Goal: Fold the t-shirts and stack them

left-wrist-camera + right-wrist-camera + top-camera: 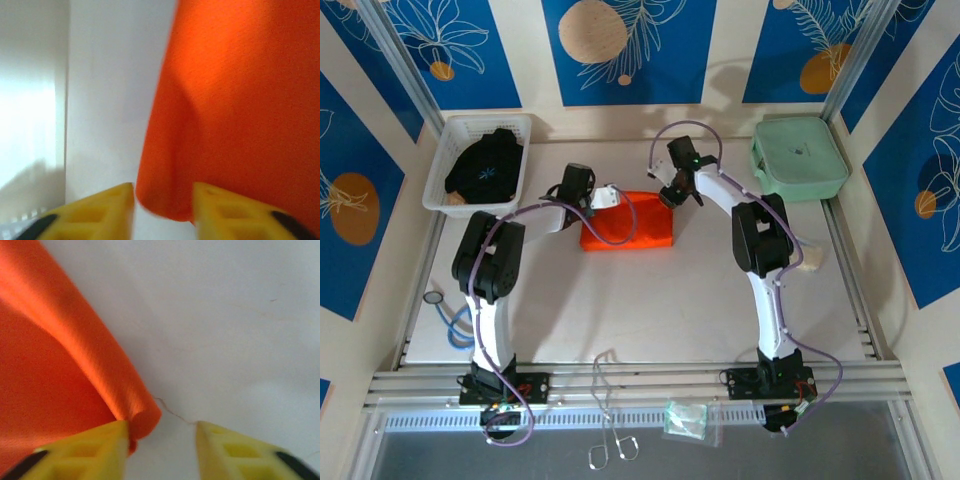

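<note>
Far left, a white slatted basket (442, 160) holds the crumpled black t-shirt (490, 165). My left gripper (164, 192), fingers parted, straddles a corner of the folded, fine-knit orange t-shirt (625, 232) mid-table; my right gripper (162, 427) gapes beside its rolled edge. A mint-green case (798, 158) sits far right on the white table (650, 300).

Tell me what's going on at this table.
Two robot arms are folding shirts. The orange t-shirt lies folded into a compact rectangle in the middle of the table; the left gripper is at its far left corner and the right gripper at its far right corner, both with jaws parted. The black garment lies bunched in the white basket at the far left, not yet folded. A mint-green case sits at the far right.
</note>
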Available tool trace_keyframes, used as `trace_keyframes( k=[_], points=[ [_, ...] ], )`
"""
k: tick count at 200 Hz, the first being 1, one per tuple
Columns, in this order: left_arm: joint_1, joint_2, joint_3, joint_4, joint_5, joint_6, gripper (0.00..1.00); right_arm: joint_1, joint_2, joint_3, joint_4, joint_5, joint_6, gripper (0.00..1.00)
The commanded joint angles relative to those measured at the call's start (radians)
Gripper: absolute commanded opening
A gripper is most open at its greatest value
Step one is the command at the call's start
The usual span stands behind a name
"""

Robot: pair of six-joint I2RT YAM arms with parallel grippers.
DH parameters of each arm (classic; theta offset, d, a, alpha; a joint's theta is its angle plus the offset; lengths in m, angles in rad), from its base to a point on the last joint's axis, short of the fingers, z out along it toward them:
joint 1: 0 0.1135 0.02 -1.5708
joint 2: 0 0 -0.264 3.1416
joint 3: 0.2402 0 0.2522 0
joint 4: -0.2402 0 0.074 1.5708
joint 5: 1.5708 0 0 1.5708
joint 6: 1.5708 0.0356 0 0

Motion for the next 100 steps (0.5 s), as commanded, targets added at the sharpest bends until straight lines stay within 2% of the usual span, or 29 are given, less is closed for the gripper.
trace_keyframes(
  k=[1, 13, 36, 50, 61, 80, 88, 100],
  points=[
    [0.016, -0.026, -0.017, 0.087, -0.058, -0.048, 0.46, -0.028, -0.036, -0.002, 0.054, -0.023, 0.13, 0.53],
    [0.014, -0.05, -0.025, 0.117, -0.078, -0.059, 0.48, -0.037, -0.08, -0.036, 0.096, -0.056, 0.175, 0.57],
    [0.013, -0.12, -0.039, 0.185, -0.136, -0.096, 0.58, -0.05, -0.173, -0.077, 0.124, -0.083, 0.259, 0.57],
    [0.013, -0.178, -0.031, 0.203, -0.176, -0.146, 0.62, -0.057, -0.219, -0.06, 0.082, -0.051, 0.362, 0.56],
    [0.013, -0.231, -0.018, 0.189, -0.199, -0.21, 0.65, -0.069, -0.237, 0.006, -0.032, -0.041, 0.48, 0.55],
    [0.014, -0.336, 0.02, 0.06, -0.196, -0.377, 0.72, -0.088, -0.243, 0.132, -0.274, -0.099, 0.628, 0.55],
    [0.012, -0.381, 0.041, -0.024, -0.175, -0.463, 0.73, -0.085, -0.261, 0.133, -0.33, -0.131, 0.662, 0.56],
    [0.013, -0.433, 0.08, -0.172, -0.148, -0.637, 0.82, -0.075, -0.294, 0.101, -0.39, -0.189, 0.692, 0.57]
  ],
)
